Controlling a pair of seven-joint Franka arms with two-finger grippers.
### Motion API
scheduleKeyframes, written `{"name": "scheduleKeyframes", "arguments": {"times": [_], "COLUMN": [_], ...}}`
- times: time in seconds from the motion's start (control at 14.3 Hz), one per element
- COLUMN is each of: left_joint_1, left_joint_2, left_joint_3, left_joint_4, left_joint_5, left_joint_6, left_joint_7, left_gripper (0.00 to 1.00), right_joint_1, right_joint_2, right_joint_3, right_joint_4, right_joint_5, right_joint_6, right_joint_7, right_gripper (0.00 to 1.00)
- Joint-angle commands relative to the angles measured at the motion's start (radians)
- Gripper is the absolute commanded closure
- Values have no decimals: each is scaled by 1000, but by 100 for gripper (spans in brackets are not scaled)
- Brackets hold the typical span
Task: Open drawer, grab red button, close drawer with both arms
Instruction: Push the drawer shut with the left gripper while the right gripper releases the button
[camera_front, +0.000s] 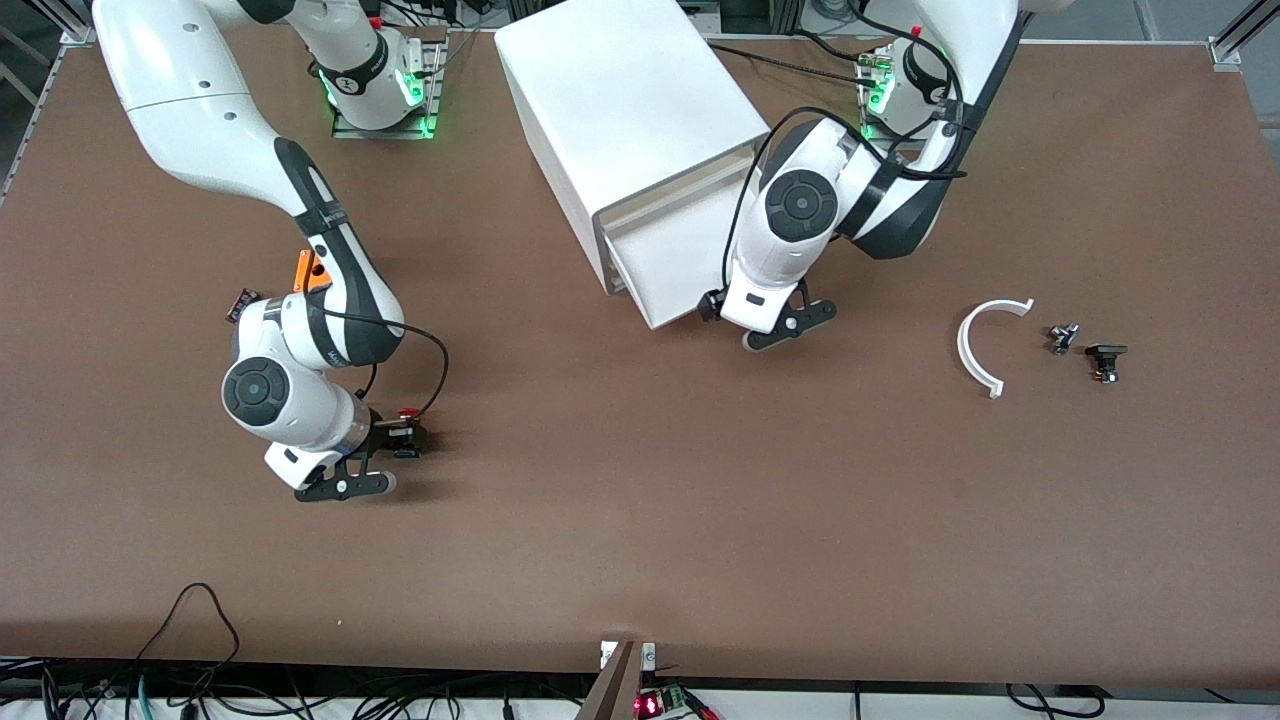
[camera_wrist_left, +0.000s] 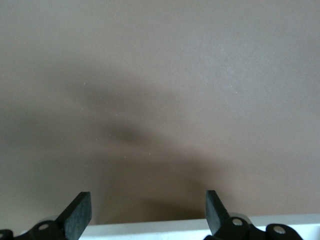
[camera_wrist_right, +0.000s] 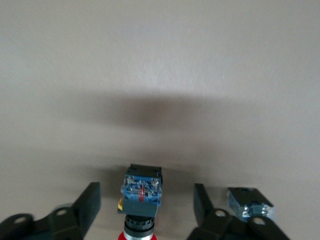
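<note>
— Button with the red mushroom cap and dark body (camera_front: 405, 428): where is it?

— Low on the brown table (camera_front: 640, 520), toward the right arm's end, nearer to the front camera than the small orange box with a hole (camera_front: 310, 272). It lies on its side. I can't say whether it fully rests on the table.

— And the right gripper (camera_wrist_right: 146, 192)?

— Down at the button, black fingers (camera_wrist_right: 90, 200) spread apart, one at each side of it. There is a gap at each side, so nothing is clamped. A small blue-grey block with metal terminals (camera_wrist_right: 250, 204) sits just beside one finger.

— The drawer?

— The wide, shallow white tray drawer (camera_front: 670, 265) stands pulled out of the big white cabinet (camera_front: 620, 100), its inside bare where it shows.

— Left gripper (camera_wrist_left: 148, 210)?

— At the drawer's front edge. In the left wrist view its fingers (camera_wrist_left: 77, 212) are apart, just above a white strip, with brown table showing between them. They grip nothing.

— Anything else on the table?

— Toward the left arm's end lies a white curved plastic arc (camera_front: 985, 345). Beside it is a tiny metal part (camera_front: 1062, 338), then a small black part (camera_front: 1105, 360). A little dark piece (camera_front: 240, 303) sits near the orange box.
</note>
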Motion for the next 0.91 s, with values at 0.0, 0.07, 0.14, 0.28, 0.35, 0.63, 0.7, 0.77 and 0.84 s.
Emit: {"name": "scheduleKeyframes", "arguments": {"times": [0.0,0.07,0.14,0.28,0.35,0.63,0.7,0.77,0.84], "left_joint_1": [-9,-9,-10,-22,-35,-38,-41,-33,-26], "left_joint_2": [-33,-33,-33,-36,-39,-82,-94,-103,-105], "left_joint_3": [11,11,11,11,11,-24,-33,-65,-91], "left_joint_4": [-60,-65,-65,-68,-77,-133,-149,-161,-169], "left_joint_5": [2,3,3,3,3,3,-1,-4,-7], "left_joint_6": [59,73,76,76,75,75,75,75,75], "left_joint_7": [-20,-20,-25,-52,-69,-111,-111,-111,-111], "left_gripper": [0,0,0,0,0,0,0,0,0], "right_joint_1": [-13,-14,-17,-20,-19,-19,-20,-20,-20], "right_joint_2": [-60,-84,-104,-153,-178,-302,-328,-348,-375], "right_joint_3": [17,17,16,17,19,17,16,12,0], "right_joint_4": [29,29,29,29,29,18,15,12,0], "right_joint_5": [-19,-13,-13,-12,-9,-9,-9,-7,-7], "right_joint_6": [-18,-20,-21,-49,-64,-193,-245,-289,-323], "right_joint_7": [-20,-17,-17,-14,-6,1,4,6,8], "right_gripper": [0,0,0,0,0,0,0,0,0]}}
